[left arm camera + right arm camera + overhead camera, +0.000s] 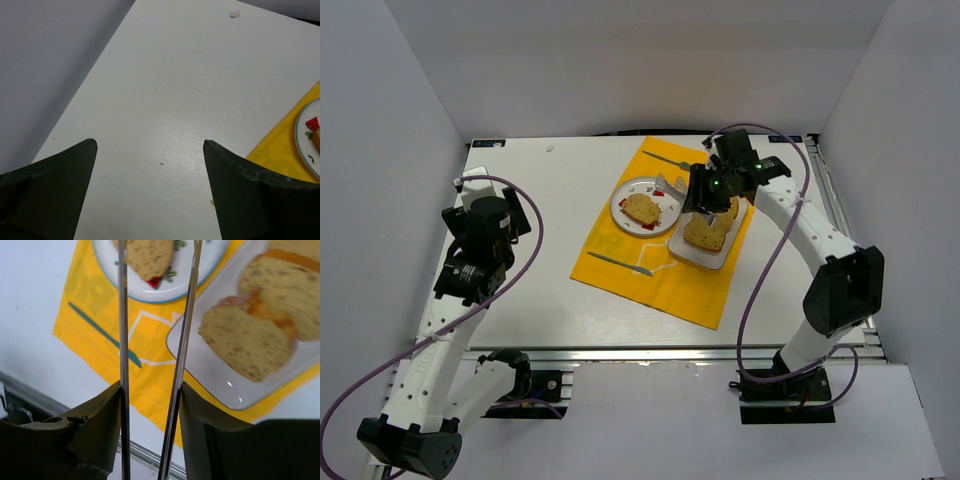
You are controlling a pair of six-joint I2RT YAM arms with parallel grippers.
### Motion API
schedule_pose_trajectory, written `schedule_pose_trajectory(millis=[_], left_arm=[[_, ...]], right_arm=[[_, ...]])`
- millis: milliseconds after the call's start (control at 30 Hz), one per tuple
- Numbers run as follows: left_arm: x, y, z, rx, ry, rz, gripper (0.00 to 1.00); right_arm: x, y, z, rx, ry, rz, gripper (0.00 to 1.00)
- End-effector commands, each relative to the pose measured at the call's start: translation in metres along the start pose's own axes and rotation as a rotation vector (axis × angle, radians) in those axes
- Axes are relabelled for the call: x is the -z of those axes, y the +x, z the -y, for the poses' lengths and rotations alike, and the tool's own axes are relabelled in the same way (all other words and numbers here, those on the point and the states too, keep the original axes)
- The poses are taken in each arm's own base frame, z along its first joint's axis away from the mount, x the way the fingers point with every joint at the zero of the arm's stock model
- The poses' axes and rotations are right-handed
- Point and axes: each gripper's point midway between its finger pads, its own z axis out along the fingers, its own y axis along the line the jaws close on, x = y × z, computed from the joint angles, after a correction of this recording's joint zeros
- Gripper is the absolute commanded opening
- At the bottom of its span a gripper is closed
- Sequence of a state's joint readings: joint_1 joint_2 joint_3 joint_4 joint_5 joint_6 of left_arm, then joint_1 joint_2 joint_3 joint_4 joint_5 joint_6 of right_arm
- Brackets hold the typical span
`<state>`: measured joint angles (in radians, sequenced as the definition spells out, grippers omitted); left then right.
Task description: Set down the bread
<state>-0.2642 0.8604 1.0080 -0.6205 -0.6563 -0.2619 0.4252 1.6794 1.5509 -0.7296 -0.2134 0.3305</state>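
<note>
My right gripper [150, 390] was clamped on the metal tongs [122, 315], whose arms stood apart; the bread [147, 257] lay on the round plate [205, 267] and on the white tray [200, 365]. My left gripper [150, 145] hung wide open, empty, over the table [175, 75]

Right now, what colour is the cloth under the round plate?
The cloth is bright yellow with white line markings, clearest in the right wrist view.

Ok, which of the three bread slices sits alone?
The slice on the round plate, left of the white tray; the tongs in the right gripper point at it. The other two overlap on that tray.
</note>
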Motion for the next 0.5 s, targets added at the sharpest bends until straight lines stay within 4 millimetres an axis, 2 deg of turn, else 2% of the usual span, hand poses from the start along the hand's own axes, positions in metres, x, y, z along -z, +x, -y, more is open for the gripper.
schedule_pose_trajectory(millis=[0, 33, 67, 133, 167, 200, 267, 300, 367, 400, 433, 467], left_arm=[[0.007, -0.015, 0.003, 0.015, 0.035, 0.032, 0.98], [0.008, -0.017, 0.004, 0.014, 0.039, 0.038, 0.98], [0.008, -0.018, 0.004, 0.012, 0.043, 0.039, 0.98], [0.009, -0.021, 0.005, 0.012, 0.052, 0.047, 0.98], [0.010, -0.022, 0.007, 0.013, 0.062, 0.049, 0.98], [0.011, -0.024, 0.007, 0.017, 0.068, 0.054, 0.98], [0.012, -0.026, 0.009, 0.021, 0.081, 0.061, 0.98], [0.013, -0.028, 0.010, 0.026, 0.090, 0.067, 0.98], [0.014, -0.030, 0.010, 0.032, 0.098, 0.078, 0.98], [0.015, -0.030, 0.010, 0.032, 0.098, 0.081, 0.98], [0.015, -0.029, 0.010, 0.031, 0.102, 0.083, 0.98], [0.015, -0.029, 0.010, 0.029, 0.103, 0.084, 0.98]], right_arm=[[0.065, -0.038, 0.013, -0.109, 0.134, 0.222, 0.52], [0.078, -0.039, 0.036, -0.164, 0.250, 0.266, 0.52], [0.101, -0.040, 0.043, -0.208, 0.289, 0.324, 0.53], [0.128, -0.035, 0.085, -0.359, 0.430, 0.407, 0.56], [0.150, -0.028, 0.093, -0.409, 0.453, 0.454, 0.57], [0.157, -0.012, 0.123, -0.502, 0.519, 0.460, 0.58], [0.176, 0.009, 0.144, -0.571, 0.568, 0.490, 0.58], [0.173, 0.033, 0.168, -0.621, 0.626, 0.451, 0.58], [0.179, 0.057, 0.191, -0.668, 0.690, 0.435, 0.58], [0.177, 0.066, 0.198, -0.678, 0.712, 0.428, 0.58], [0.164, 0.087, 0.208, -0.685, 0.737, 0.376, 0.58], [0.163, 0.094, 0.213, -0.696, 0.749, 0.383, 0.58]])
